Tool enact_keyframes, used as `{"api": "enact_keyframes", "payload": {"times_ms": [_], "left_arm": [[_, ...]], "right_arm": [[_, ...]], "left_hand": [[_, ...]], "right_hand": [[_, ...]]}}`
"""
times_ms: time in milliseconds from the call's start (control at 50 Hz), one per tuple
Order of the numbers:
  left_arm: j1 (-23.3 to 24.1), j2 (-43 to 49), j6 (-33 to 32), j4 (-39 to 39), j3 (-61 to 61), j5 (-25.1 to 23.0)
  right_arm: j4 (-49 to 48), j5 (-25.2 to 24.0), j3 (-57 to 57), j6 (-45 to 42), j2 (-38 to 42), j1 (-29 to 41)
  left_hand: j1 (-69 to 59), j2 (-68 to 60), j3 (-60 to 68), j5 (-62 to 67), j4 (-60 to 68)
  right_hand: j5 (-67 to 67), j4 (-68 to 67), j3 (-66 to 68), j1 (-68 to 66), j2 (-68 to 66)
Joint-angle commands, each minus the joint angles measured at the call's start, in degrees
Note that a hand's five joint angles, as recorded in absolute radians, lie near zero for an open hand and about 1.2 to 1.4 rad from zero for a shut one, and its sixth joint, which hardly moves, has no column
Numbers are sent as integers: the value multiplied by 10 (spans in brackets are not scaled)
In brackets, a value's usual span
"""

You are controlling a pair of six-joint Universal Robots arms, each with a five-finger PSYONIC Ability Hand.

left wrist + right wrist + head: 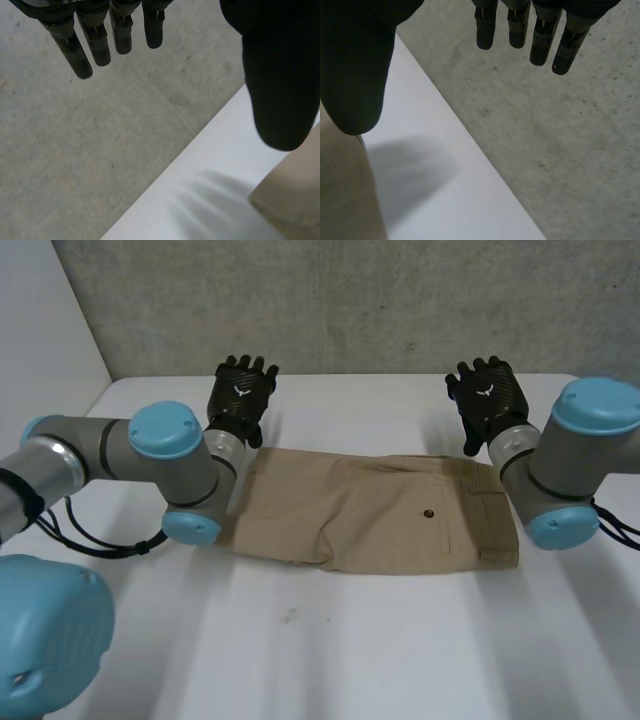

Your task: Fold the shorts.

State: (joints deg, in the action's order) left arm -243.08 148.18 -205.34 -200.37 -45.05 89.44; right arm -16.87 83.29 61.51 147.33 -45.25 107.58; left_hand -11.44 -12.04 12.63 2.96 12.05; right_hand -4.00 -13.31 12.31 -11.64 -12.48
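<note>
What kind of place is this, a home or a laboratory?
Probably a laboratory: a bare concrete wall behind a plain white table, and tan shorts lying flat by the robot's open left hand and right hand.

tan shorts [375, 510], flat, mid-table

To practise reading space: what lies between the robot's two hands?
Nothing: in the head view, bare white table separates the left hand and right hand; the shorts lie nearer the robot.

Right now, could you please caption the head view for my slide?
Open black left hand and right hand hover beyond flat tan fabric shorts on white table.
</note>
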Motion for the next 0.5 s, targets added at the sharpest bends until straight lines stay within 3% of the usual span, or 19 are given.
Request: {"api": "enact_keyframes", "payload": {"times_ms": [20,220,500], "left_arm": [[20,-40,9,0,-65,-67],[14,16,8,6,-23,-80],[-13,141,5,9,167,-79]], "right_arm": [[70,-72,2,56,-5,-28],[70,-69,-45,61,64,-36],[16,-23,-138,0,146,-31]], "left_hand": [[-3,3,-9,-12,-3],[-20,-14,8,5,14],[-134,-128,122,119,128]], "right_hand": [[40,33,-23,16,25],[40,33,-23,16,25],[40,33,-23,16,25]]}}
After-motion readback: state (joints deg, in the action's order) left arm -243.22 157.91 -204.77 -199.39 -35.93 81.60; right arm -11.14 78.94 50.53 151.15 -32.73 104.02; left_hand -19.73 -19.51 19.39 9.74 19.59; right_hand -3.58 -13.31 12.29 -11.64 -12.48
